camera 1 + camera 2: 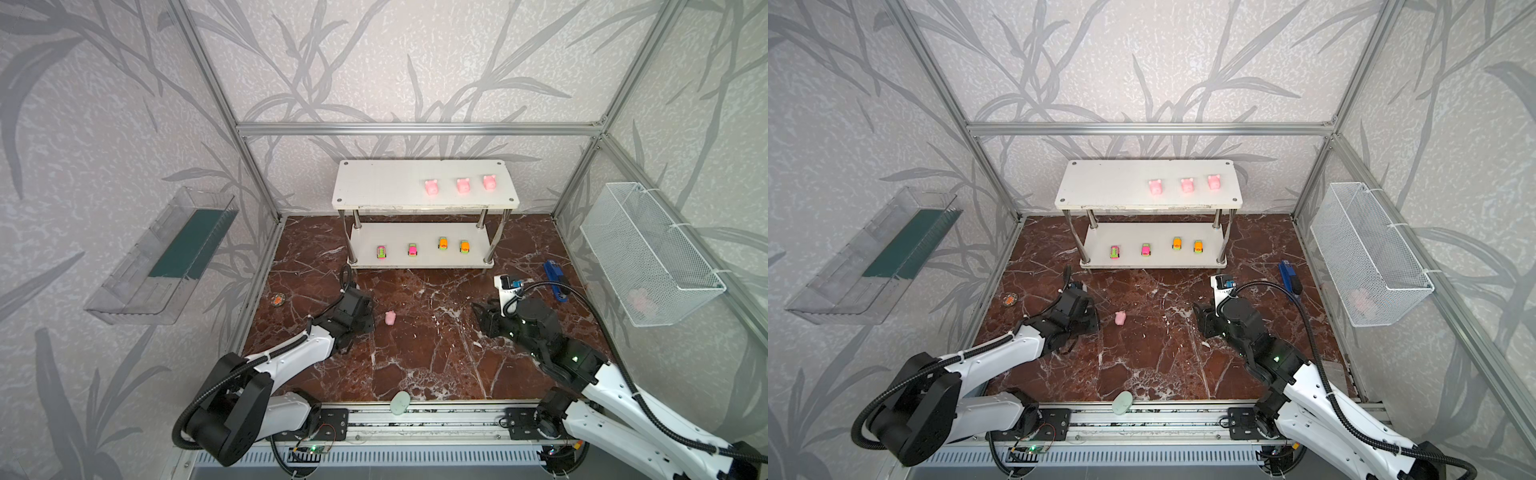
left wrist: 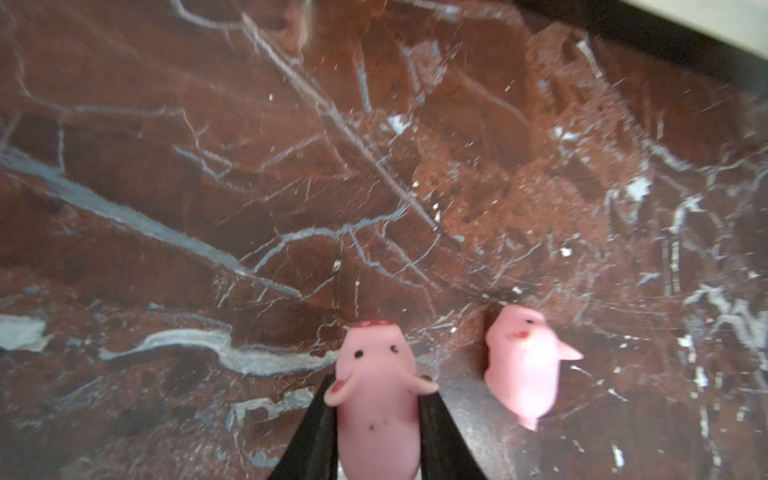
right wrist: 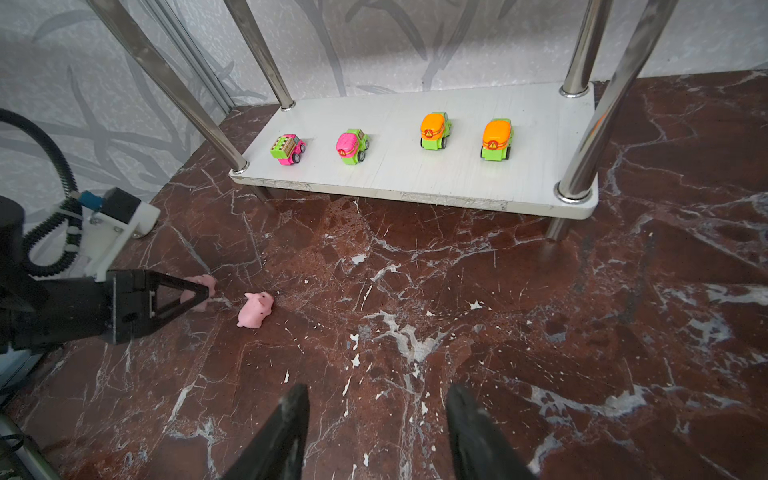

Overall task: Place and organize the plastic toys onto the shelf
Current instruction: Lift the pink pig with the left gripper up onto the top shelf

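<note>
The left gripper grips 1 pig low at the tabletop, a 2nd pig lying just beside. The right gripper hangs open, empty; 3 pigs and 4 cars stand on the shelf.

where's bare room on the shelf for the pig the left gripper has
The shelf's top board is bare on its left half, from the left edge to the leftmost pig. The lower board is mostly bare too: four small cars stand on it with loose gaps.
</note>
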